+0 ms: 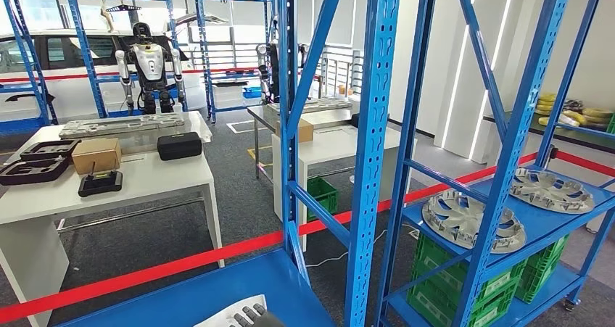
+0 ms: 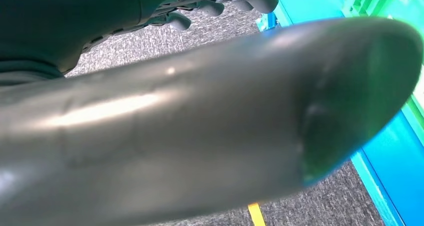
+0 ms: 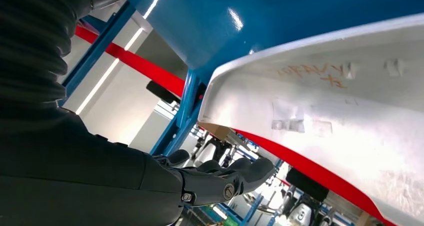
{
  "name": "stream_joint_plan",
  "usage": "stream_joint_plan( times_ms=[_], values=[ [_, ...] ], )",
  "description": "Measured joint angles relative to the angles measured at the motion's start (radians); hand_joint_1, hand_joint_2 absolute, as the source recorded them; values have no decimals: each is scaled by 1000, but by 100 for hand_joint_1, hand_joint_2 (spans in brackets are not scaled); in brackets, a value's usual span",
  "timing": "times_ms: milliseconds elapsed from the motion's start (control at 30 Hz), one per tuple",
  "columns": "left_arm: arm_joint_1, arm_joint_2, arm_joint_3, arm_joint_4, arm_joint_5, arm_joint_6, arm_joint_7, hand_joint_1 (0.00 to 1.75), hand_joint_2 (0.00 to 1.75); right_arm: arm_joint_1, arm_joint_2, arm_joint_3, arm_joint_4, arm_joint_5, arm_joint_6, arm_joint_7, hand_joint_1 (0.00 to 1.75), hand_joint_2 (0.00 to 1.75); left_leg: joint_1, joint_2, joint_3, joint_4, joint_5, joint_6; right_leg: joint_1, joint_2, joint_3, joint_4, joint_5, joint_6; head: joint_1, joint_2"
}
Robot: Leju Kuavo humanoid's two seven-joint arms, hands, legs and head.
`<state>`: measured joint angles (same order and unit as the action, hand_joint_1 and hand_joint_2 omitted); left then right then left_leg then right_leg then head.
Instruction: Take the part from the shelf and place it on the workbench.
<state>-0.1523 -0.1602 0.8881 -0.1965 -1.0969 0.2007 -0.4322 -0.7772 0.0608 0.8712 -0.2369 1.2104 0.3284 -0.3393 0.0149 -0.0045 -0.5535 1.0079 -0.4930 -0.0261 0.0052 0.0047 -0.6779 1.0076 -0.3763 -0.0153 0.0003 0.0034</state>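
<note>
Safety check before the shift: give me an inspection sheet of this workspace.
Surface: blue shelf board; white workbench beyond.
Job's things: white part on the shelf, dark fingers on it.
Clutter: cardboard box, black case, black trays on the workbench.
Hands: right hand stretched beside the part; left hand grip unclear.
Cables: white cable on the floor.
Surroundings: wheel covers, red tape, another humanoid.
</note>
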Motion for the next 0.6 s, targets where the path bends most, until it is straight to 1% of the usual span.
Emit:
stream_joint_plan(
  times_ms=[133,500,600],
  values=[
    [-1,0,0,0,-4,0,2,0,0,8,-8,0,0,-2,16,4,0,175,0,0,0,0,0,0,0,0,0,0,0,0,0,0],
    [7,0,0,0,-4,0,9,0,0,30,-33,0,1,-4,14,25,0,175,0,0,0,0,0,0,0,0,0,0,0,0,0,0],
    [11,0,0,0,-2,1,8,0,0,30,-37,-1,2,-6,15,30,6,175,0,0,0,0,-1,0,0,0,0,0,0,0,0,0]
  ],
)
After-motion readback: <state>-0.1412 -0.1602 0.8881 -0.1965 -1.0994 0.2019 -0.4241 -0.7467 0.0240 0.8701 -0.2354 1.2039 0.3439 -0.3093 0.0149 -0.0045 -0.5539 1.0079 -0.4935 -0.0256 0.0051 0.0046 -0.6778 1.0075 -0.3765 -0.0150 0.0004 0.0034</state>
